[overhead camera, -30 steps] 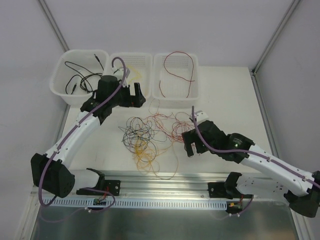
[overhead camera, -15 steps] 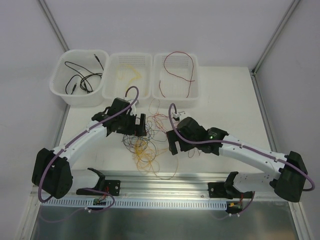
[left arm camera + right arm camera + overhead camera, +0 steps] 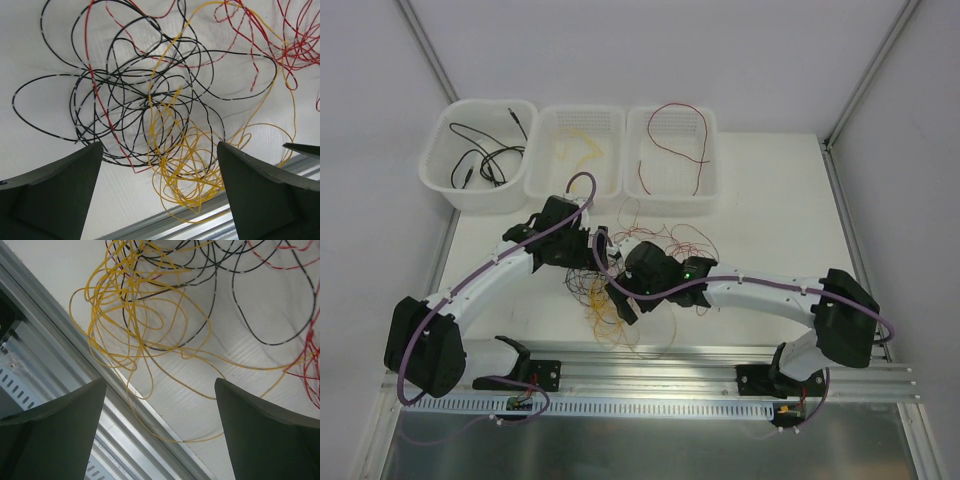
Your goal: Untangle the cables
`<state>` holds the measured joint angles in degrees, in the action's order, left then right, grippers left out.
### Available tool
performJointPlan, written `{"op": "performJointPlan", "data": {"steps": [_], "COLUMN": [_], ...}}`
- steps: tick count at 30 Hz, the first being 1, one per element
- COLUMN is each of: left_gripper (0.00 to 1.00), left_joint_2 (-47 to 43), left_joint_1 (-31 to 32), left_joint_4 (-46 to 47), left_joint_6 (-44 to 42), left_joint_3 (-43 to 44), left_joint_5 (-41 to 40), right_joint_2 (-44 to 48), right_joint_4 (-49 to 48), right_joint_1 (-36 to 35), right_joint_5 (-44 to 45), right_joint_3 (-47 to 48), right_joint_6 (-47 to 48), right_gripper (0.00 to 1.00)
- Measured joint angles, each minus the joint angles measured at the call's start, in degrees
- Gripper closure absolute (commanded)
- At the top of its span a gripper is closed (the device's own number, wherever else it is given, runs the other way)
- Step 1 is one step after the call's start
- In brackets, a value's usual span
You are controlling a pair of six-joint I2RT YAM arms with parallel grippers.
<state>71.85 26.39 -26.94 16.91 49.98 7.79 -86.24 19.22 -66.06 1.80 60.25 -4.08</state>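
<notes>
- The cables [image 3: 150,95] lay in a loose red, yellow and black tangle on the white worktop [image 3: 760,200], between the two arms.
- The left end effector [image 3: 157,146] was spread wide over the black loops, gripping nothing.
- The right end effector [image 3: 160,382] gaped wide over the yellow loops beside the metal rail [image 3: 60,350], also empty.

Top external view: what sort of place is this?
Likely a lab robot cell: plain white walls with metal corner posts, three white plastic baskets on a white tabletop, and an aluminium rail.
</notes>
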Motion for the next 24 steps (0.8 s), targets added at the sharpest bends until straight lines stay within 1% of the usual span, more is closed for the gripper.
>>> {"op": "performJointPlan", "data": {"steps": [3,4,7,8,10,11,12,13,14,15,17,21,24], "left_gripper": [0.01,0.01,0.01,0.01,0.01,0.01,0.01,0.01,0.01,0.01,0.01,0.01,0.01], "left_joint_2": [-0.04,-0.04,0.15,0.26,0.72,0.94,1.14,1.25,1.31,1.33,1.33,1.33,1.33], "left_joint_1": [-1.92,-3.19,-7.50,-8.50,-10.08,-10.29,-10.32,-10.29,-10.29,-10.27,-10.25,-10.27,-10.27], "left_joint_4": [-0.35,-0.42,-0.52,-0.52,-0.57,-0.55,-0.55,-0.61,-0.63,-0.66,-0.66,-0.76,-0.81], "left_joint_6": [0.13,0.28,0.68,0.72,0.85,0.87,0.87,0.87,0.87,0.87,0.87,0.87,0.87], "left_joint_3": [0.00,0.00,0.07,0.11,0.33,0.39,0.39,0.39,0.39,0.39,0.42,0.44,0.44], "left_joint_5": [-1.03,-0.92,-0.26,-0.09,0.28,0.55,0.79,0.98,1.14,1.22,1.27,1.40,1.99], "right_joint_2": [-4.81,-6.38,-10.71,-11.98,-13.92,-14.58,-15.06,-15.41,-15.61,-15.65,-15.58,-13.40,-8.15], "right_joint_4": [-1.16,-1.53,-2.64,-3.15,-4.11,-4.42,-4.55,-4.52,-4.52,-4.52,-4.55,-3.15,0.42], "right_joint_1": [-0.70,-1.18,-3.06,-3.56,-4.39,-4.59,-4.68,-4.68,-4.63,-4.63,-4.57,-4.57,-4.52], "right_joint_5": [-1.62,-2.01,-2.54,-2.54,-2.43,-2.01,-1.49,-0.79,-0.04,0.85,2.51,5.66,8.50], "right_joint_3": [1.62,2.29,4.44,5.03,5.88,5.99,5.99,5.99,5.99,5.97,5.97,5.95,6.12], "right_joint_6": [1.25,1.55,2.10,2.16,2.25,2.19,2.23,2.49,2.34,2.40,2.23,2.36,3.67], "right_gripper": [0.07,0.07,0.12,0.14,0.25,0.32,0.48,0.56,0.73,0.83,0.99,0.99,0.99]}}
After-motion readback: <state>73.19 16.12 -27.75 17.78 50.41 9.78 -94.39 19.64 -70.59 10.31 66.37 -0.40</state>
